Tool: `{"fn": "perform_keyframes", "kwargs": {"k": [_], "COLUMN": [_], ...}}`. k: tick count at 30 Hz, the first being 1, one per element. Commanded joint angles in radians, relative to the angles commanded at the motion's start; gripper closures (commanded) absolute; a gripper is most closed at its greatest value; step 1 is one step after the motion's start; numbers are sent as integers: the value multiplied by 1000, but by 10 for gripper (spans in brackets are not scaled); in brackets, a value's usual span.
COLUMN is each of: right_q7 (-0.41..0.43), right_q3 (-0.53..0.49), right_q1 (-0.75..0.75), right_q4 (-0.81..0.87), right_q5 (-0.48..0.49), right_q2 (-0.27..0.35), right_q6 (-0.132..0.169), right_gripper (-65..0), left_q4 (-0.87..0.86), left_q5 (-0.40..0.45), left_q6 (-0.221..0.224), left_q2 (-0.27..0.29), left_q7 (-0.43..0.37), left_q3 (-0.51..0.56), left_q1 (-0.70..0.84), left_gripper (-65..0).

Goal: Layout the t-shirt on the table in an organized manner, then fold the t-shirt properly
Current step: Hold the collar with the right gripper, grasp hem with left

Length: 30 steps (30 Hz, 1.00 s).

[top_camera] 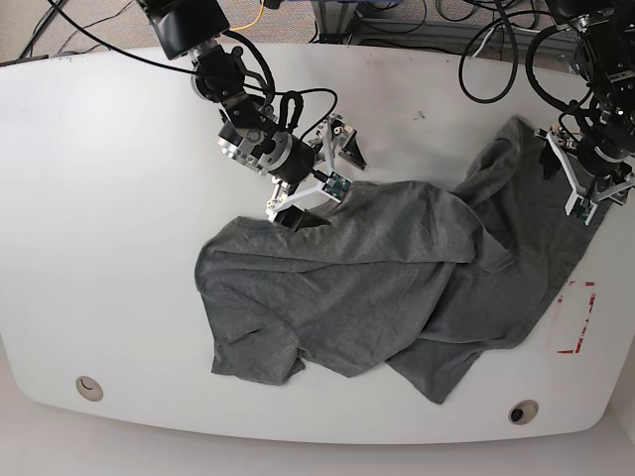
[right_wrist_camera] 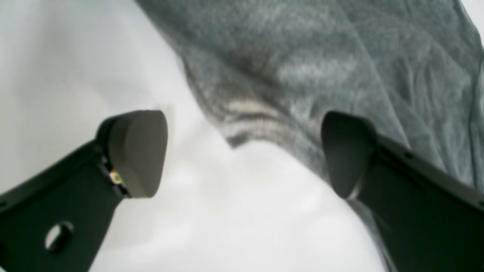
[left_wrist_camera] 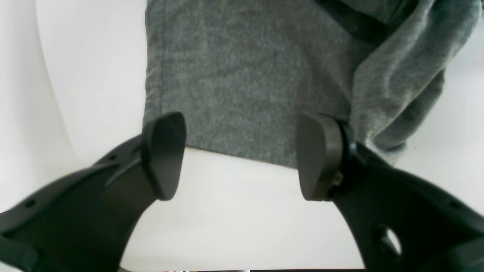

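The grey t-shirt (top_camera: 377,278) lies crumpled and wrinkled across the middle of the white table (top_camera: 99,248), with one part stretching up to the far right. In the base view my right gripper (top_camera: 319,181) hovers open over the shirt's upper left edge. The right wrist view shows that gripper (right_wrist_camera: 242,151) with its fingers spread and the shirt's edge (right_wrist_camera: 321,68) between them. My left gripper (top_camera: 582,183) stands open at the shirt's far right end. In the left wrist view its fingers (left_wrist_camera: 164,155) straddle a straight hem of the shirt (left_wrist_camera: 242,94).
A red dashed rectangle mark (top_camera: 575,317) sits on the table's right side, partly under the shirt. Two round holes (top_camera: 89,387) (top_camera: 523,412) lie near the front edge. Cables (top_camera: 496,59) hang behind the table at the back.
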Motion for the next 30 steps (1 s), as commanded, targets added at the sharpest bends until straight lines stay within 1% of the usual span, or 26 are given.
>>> {"fn": "perform_keyframes", "kwargs": {"k": [6, 14, 19, 20, 22, 23, 24, 26, 27, 29, 30], "right_q7": [17, 95, 98, 98, 98, 98, 98, 98, 97, 95, 95], "right_q3": [0, 0, 0, 0, 0, 0, 0, 0, 0, 0, 0], "right_q1": [29, 64, 75, 75, 75, 75, 75, 75, 75, 75, 74], "right_q4": [-38, -103, -121, -121, -121, -121, -121, -121, -121, -121, -121], "right_q5": [-5, -8, -8, -8, -8, -8, -8, -8, -8, -8, -8], "right_q2": [0, 2, 2, 2, 2, 2, 2, 2, 2, 2, 2], "right_q6": [-3, -6, -6, -6, -6, -6, -6, -6, -6, -8, -8], "right_gripper": [-620, -620, -615, -599, -550, -488, -447, -287, -228, -65, -5], "left_q4": [0, 0, 0, 0, 0, 0, 0, 0, 0, 0, -2], "left_q5": [0, 0, 0, 0, 0, 0, 0, 0, 0, 2, 2], "left_q6": [0, 0, 0, 0, 0, 0, 0, 0, 0, 0, 0], "left_q2": [0, 0, 0, 0, 0, 0, 0, 0, 0, 2, 2], "left_q7": [0, 0, 0, 0, 0, 0, 0, 0, 0, 0, 0], "left_q3": [-3, -3, -3, -5, -5, -5, -5, -5, -5, -5, -5], "left_q1": [0, 2, 3, 3, 3, 3, 3, 3, 2, 0, 0], "left_gripper": [-421, -421, -421, -421, -421, -421, -421, -421, -421, -421, -421]}}
